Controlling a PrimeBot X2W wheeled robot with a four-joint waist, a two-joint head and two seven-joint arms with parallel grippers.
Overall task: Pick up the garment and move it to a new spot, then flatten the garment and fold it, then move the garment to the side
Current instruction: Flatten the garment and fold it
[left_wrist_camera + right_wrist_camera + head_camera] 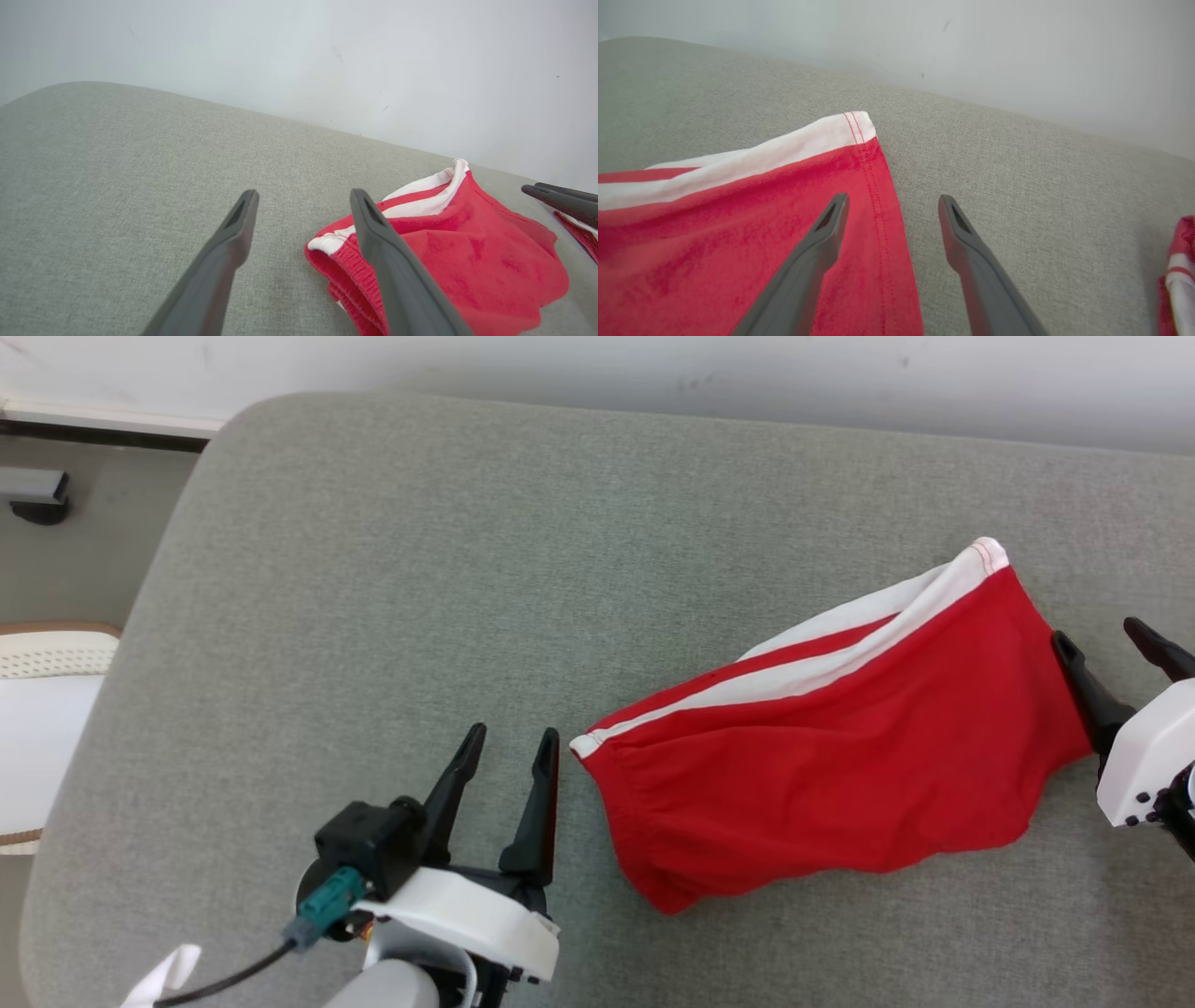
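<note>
Left gripper (514,732): two long dark-grey fingers (402,280), tapering to narrow tips, each with a slim slot near the tip; a curved white shell (467,917) at the wrist, a black boxy block (366,845) on its side, a teal plug (327,901) with a black cable (233,975), and a pale grey forearm (373,991) below. Right gripper (1097,630): matching dark fingers on a boxy white housing (1148,756), with small dark screws (1131,820) dotted along its lower edge.

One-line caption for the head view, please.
A red garment with white stripes lies on the grey cushion, flanked by the open left claw and open right claw.
</note>
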